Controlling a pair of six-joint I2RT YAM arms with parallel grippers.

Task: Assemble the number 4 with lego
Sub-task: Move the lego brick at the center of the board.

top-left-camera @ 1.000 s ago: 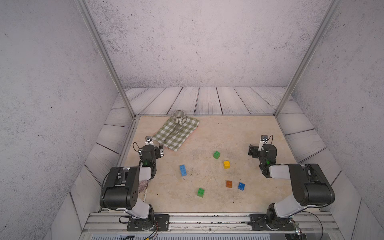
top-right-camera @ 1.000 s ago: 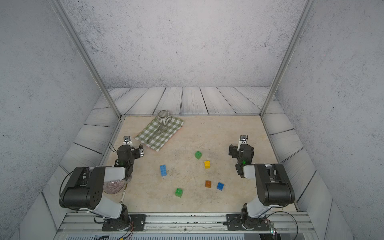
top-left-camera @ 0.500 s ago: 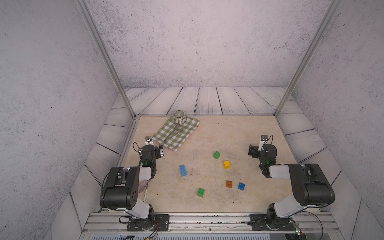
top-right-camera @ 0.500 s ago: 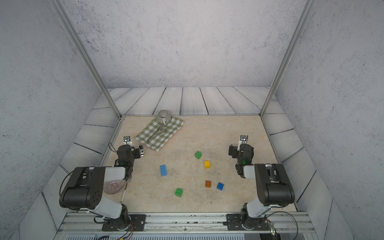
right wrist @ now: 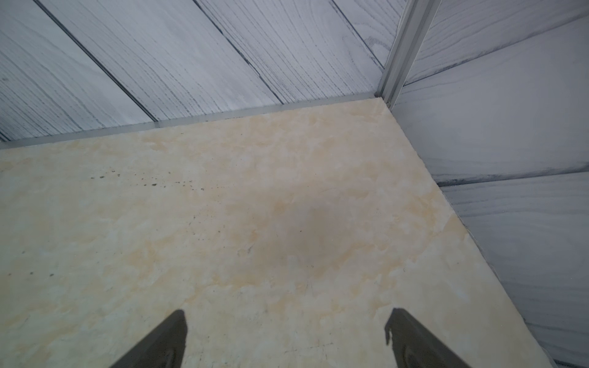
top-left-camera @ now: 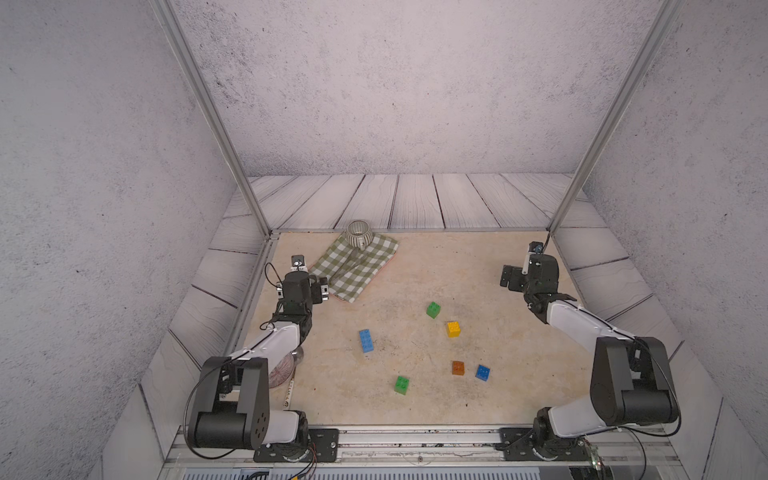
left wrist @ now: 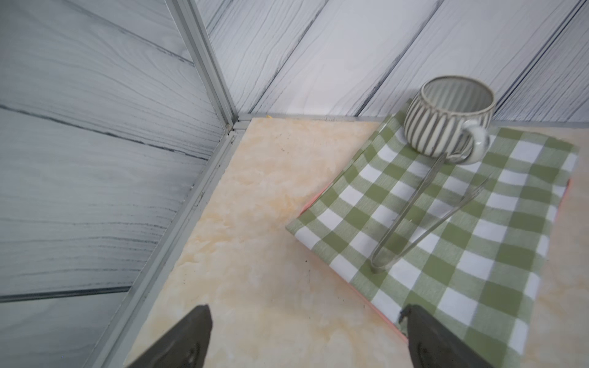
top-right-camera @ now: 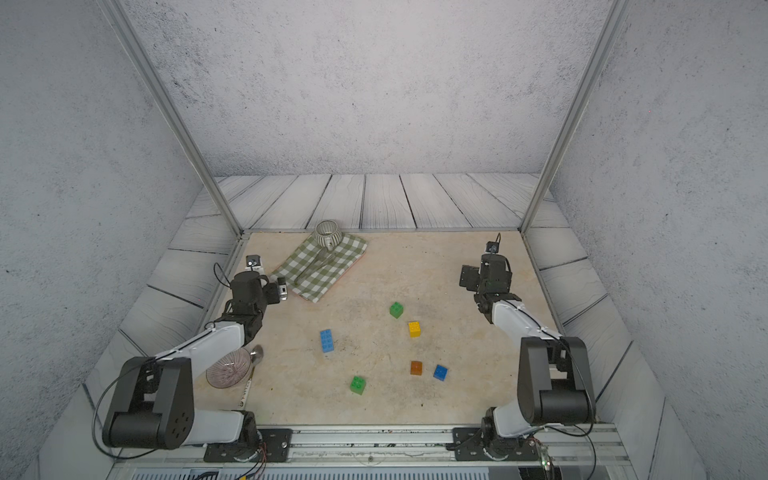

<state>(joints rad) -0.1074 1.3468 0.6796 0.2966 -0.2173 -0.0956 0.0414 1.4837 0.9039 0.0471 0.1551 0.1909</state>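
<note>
Starting from the table point(top-left-camera: 415, 266), the left gripper point(left wrist: 304, 309) and right gripper point(right wrist: 287, 313) hang wide open and empty toward its far corners. Descending off-centre, either could skid the small bricks point(top-left-camera: 453, 328), scattered unjoined mid-table. Cloth point(top-left-camera: 357, 270), bowl point(top-right-camera: 228, 368), mug point(top-left-camera: 359, 233) and tongs point(left wrist: 402, 220) crowd the left side, clear of the bricks.

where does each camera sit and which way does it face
Top views: high over the near edge, looking down on table, lego; left arm, right arm show.
Left wrist: on left arm, facing far left corner, mug, checked cloth; open left pincer shows.
Right wrist: on right arm, facing far right corner; open right pincer shows.
Shared: top and left wrist views both show mug, checked cloth.
</note>
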